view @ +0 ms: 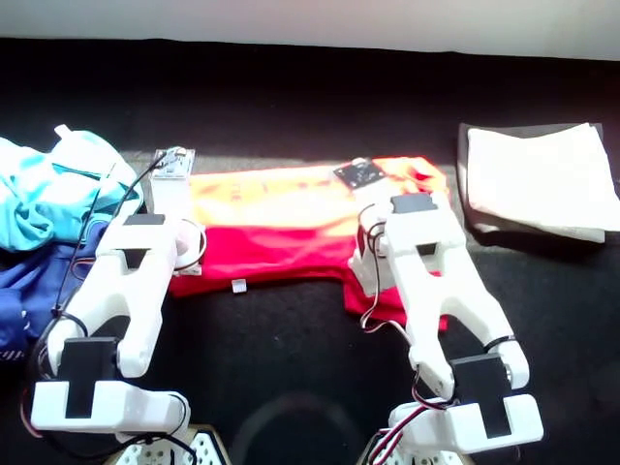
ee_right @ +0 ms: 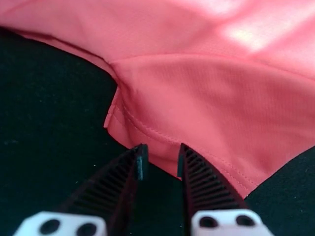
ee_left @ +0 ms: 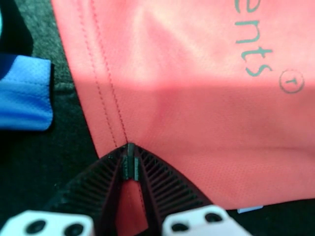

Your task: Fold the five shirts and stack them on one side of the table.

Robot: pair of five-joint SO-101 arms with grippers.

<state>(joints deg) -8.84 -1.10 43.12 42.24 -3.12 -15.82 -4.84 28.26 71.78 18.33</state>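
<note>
We find the red shirt [view: 271, 228] lying flat across the middle of the black surface [view: 291, 378], stretched sideways between the two arms. The left jaws are pinched shut on its stitched hem, right at the double seam. The left arm [view: 126, 291] stands at that end of the shirt. The right jaws stand slightly parted, with the shirt's edge just past their tips (no cloth sits between them). The right arm [view: 441, 281] leans over the shirt's other end.

The high view gives us a small white tag [view: 238, 285] at the shirt's near hem. The left wrist view gives us teal lettering [ee_left: 251, 44] printed on the fabric, with a small circled mark [ee_left: 291, 81] beside it.

On the left arm's side, an unfolded teal shirt [view: 48, 189] is heaped over a blue shirt [view: 24, 291]. An edge of the blue one lies just beside the red hem. On the right arm's side, near the red shirt but apart from it, a folded white shirt [view: 538, 174] rests on a dark folded garment [view: 484, 232].
</note>
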